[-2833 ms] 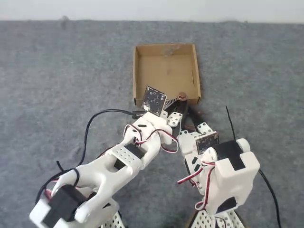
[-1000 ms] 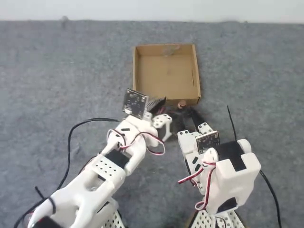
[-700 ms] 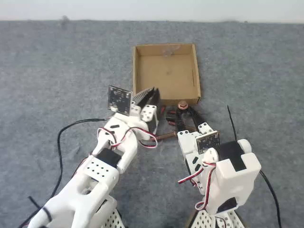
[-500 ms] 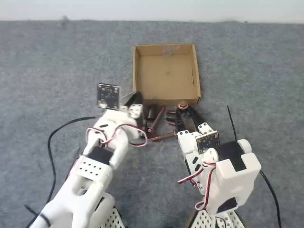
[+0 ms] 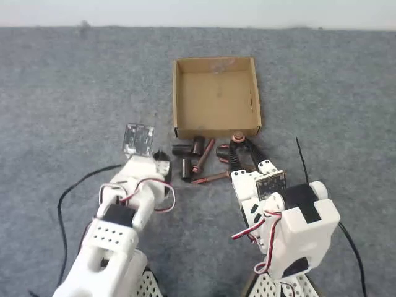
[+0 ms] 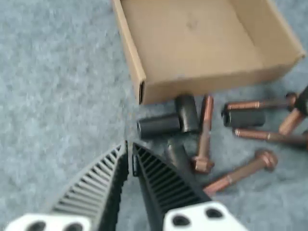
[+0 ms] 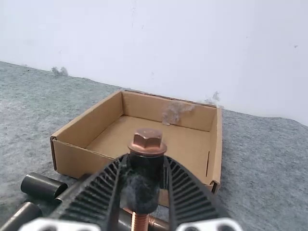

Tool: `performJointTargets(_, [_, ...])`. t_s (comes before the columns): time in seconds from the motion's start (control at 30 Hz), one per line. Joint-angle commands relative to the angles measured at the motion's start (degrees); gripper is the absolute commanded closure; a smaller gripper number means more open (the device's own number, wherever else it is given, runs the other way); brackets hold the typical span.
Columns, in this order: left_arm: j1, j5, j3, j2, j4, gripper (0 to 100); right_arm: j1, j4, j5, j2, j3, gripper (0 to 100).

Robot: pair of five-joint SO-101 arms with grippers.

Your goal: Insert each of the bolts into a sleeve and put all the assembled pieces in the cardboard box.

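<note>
Moved: left arm has drawn back from the box's front wall toward the near-left of the surface, uncovering the heap of parts it stood over; the right arm and the box have kept their places.
Left gripper [image 6: 129, 147]: jaws pressed almost together, a thin slit between the tips; they hang over bare carpet [image 5: 74, 93], just beside the nearest loose sleeve [image 6: 175, 156].
Right gripper [image 7: 144, 162]: pinching a black sleeve [image 7: 143, 171] upright with a copper bolt [image 7: 147, 140] through it. The head stands above the fingers and the shank shows below them. It is just short of the box's front wall, near its right corner.
Cardboard box [image 5: 176, 99]: open-topped, in the middle of the surface toward the far edge.
Loose sleeves: two [image 6: 159, 126] lie close to the front wall by its left corner; one more [image 6: 244, 118] lies nearer the right gripper.
Loose bolts [image 6: 206, 130]: scattered flat among the sleeves, between the two grippers, one [image 6: 238, 173] angled toward the near edge.
Room: open carpet to the left and right of the box and beyond its far wall; the strip in front of it is crowded with parts.
</note>
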Motion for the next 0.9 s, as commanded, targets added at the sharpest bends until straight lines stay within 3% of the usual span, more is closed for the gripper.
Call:
performJointTargets(0.0, [-3.3, -0.3, 2.2, -7.7, 0.2, 99, 0.3, -0.2, 1.1, -3.6, 1.1, 99.3])
performJointTargets(0.33, [-11.3, -0.4, 4.6, -25.2, 20.7, 99, 0.6, -0.2, 1.1, -3.6, 1.1, 99.3])
performJointTargets(0.57, [-16.8, -0.6, 8.4, -37.9, 29.1, 99, 0.8, -0.5, 1.1, -3.6, 1.4, 99.3])
performJointTargets(0.73, [-21.5, -10.1, 8.2, -40.4, 32.8, 99, 3.6, -0.5, 1.1, -4.4, 0.2, 99.3])
performJointTargets(0.87, [-21.6, -10.1, 8.2, -40.4, 33.1, 99, 5.1, 0.0, 1.1, -7.6, -0.6, 99.3])
